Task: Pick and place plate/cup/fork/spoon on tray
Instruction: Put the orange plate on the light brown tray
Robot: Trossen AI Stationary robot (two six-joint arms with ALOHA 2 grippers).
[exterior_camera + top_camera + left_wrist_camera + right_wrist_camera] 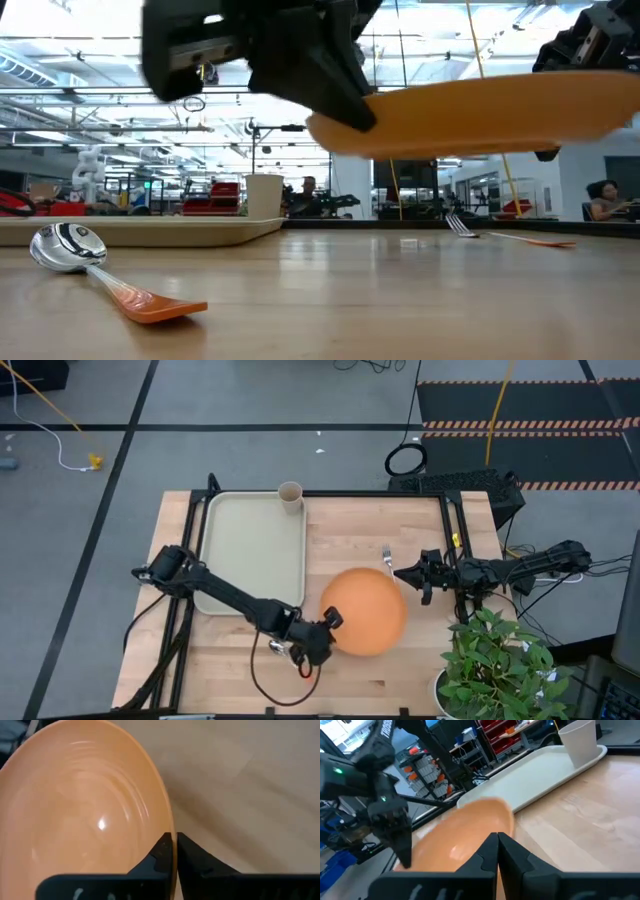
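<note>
The orange plate (362,610) is up in the air over the table's middle; it also shows in the low view (480,115). My left gripper (330,622) is shut on its left rim. My right gripper (405,573) is shut and empty, close above the plate's far right rim; I cannot tell whether it touches. The tray (250,550) lies at the left. The cup (290,497) stands upright at the tray's far right corner. The fork (388,555) lies on the table beyond the plate. The spoon (90,265) lies on the table near the front edge, under my left arm. My left gripper pinches the plate's rim (173,827) on its left side between the two fingers, one finger (162,855) on the upper face and one (197,862) on the underside. The fingers come at a slant from the table's left. The plate is lifted clear of the table, nearly level.
A potted plant (490,660) stands at the table's near right corner. A dark cable (300,670) hangs in a loop from my left arm. The tray's inside (240,530) holds only the cup.
</note>
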